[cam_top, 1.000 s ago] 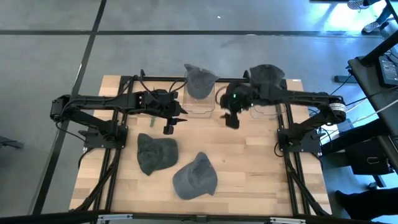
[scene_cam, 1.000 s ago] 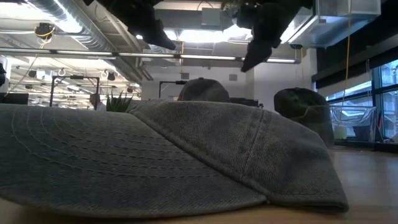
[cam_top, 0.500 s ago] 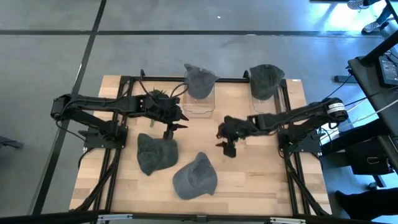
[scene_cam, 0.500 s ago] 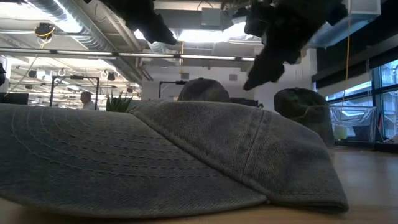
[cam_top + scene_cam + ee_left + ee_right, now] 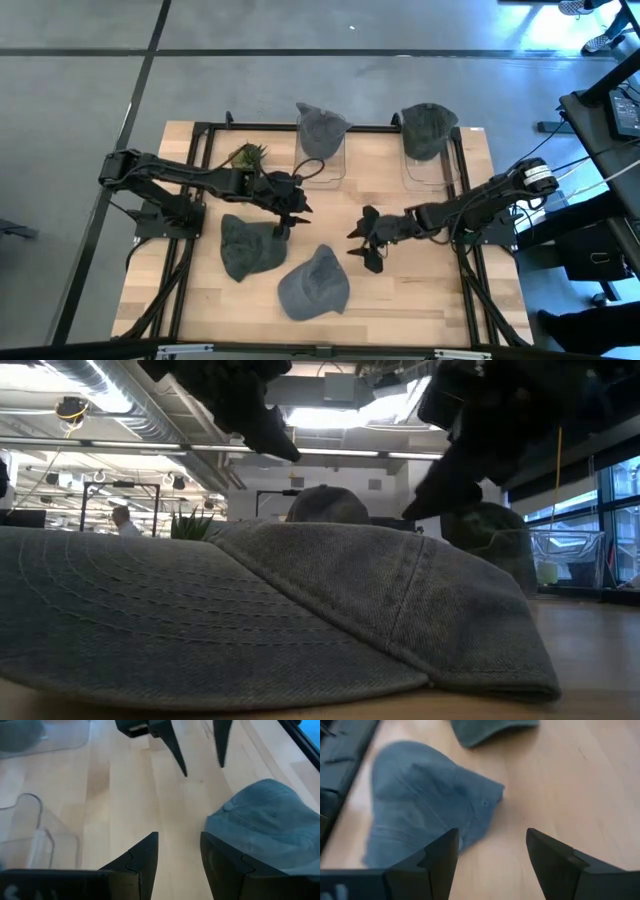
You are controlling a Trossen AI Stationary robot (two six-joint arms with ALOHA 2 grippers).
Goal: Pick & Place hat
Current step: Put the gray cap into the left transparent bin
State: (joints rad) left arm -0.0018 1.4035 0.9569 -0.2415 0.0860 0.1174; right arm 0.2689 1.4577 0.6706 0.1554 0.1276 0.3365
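Two grey denim caps lie on the wooden table: one (image 5: 250, 247) at left-centre, one (image 5: 313, 285) nearer the near edge. The latter fills the low view (image 5: 300, 620). Two more caps (image 5: 320, 128) (image 5: 428, 128) sit on clear stands at the far edge. My left gripper (image 5: 293, 218) hangs open over the far-right rim of the left-centre cap, touching nothing. My right gripper (image 5: 362, 250) is open and low, just right of the near cap (image 5: 430, 805). In the left wrist view a cap (image 5: 270, 825) lies beside my open fingers (image 5: 180, 837).
A small green plant (image 5: 245, 155) stands at the far left of the table. The clear stands (image 5: 30, 820) rise along the far edge. Black frame rails (image 5: 190, 250) run down both sides. Bare wood lies between the two grippers (image 5: 330, 225).
My right gripper has swung from between the far stands toward the near edge and down, ending low beside the near cap. My left gripper has moved right, toward the near edge and lower, to the left-centre cap's rim. The caps have stayed put.
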